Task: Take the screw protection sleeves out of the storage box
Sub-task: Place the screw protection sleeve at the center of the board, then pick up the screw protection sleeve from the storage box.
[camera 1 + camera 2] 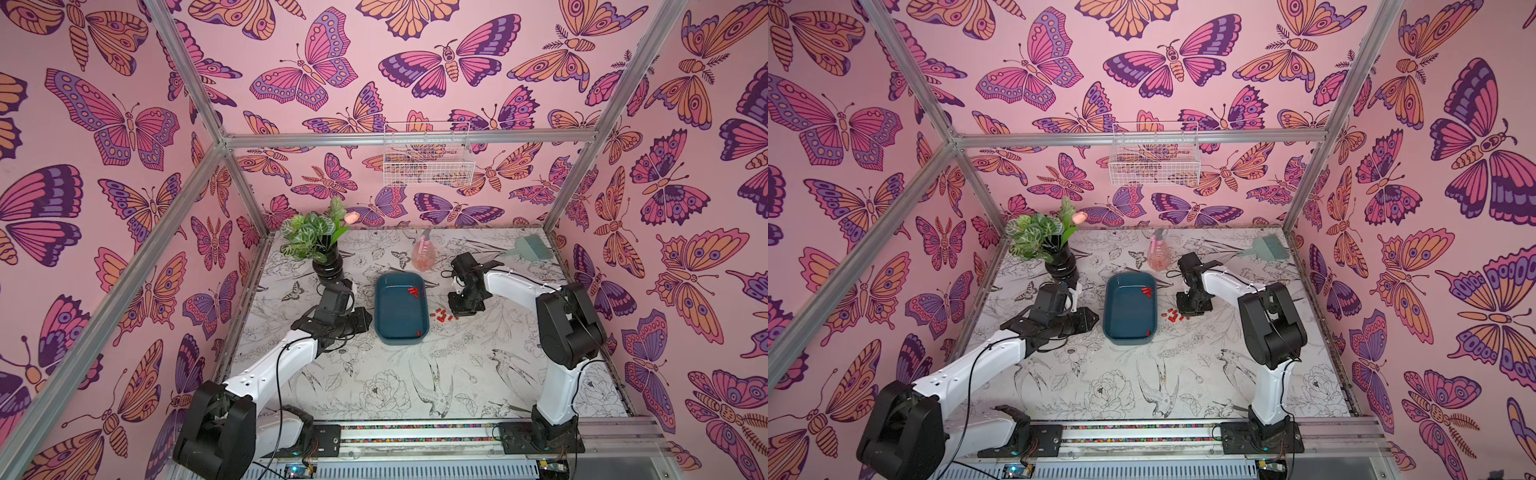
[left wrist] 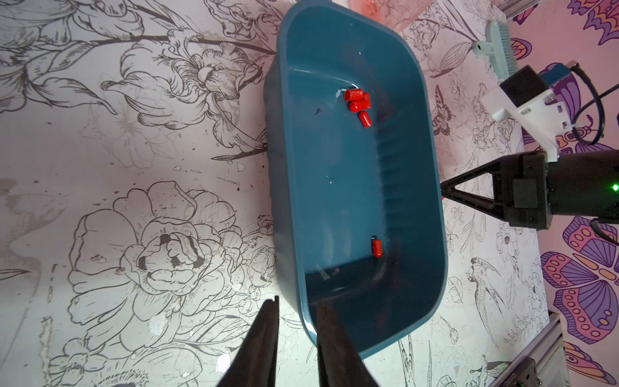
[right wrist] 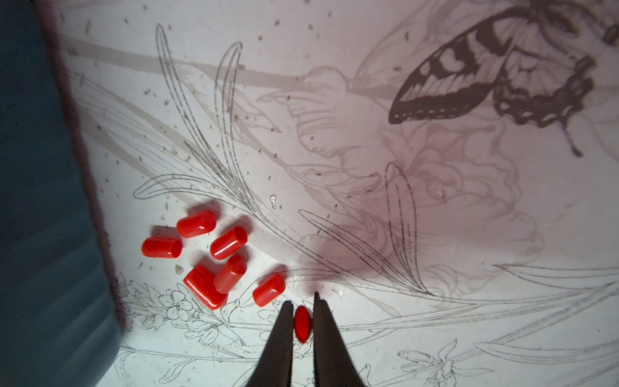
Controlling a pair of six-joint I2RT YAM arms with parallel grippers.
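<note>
We log red sleeves [image 3: 196, 223], a teal-blue storage box [image 1: 395, 320], pink butterfly-print walls [image 1: 374, 95], a black-on-white floral tabletop [image 1: 365, 374].

The storage box [image 1: 399, 324] sits on the bench [image 1: 374, 374]. Screw protection sleeves [image 1: 413, 292] lie in it and just right of it.

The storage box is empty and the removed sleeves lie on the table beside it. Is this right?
Not empty: the left wrist view shows several red sleeves in the storage box. The removed sleeves do lie on the table beside it.
</note>
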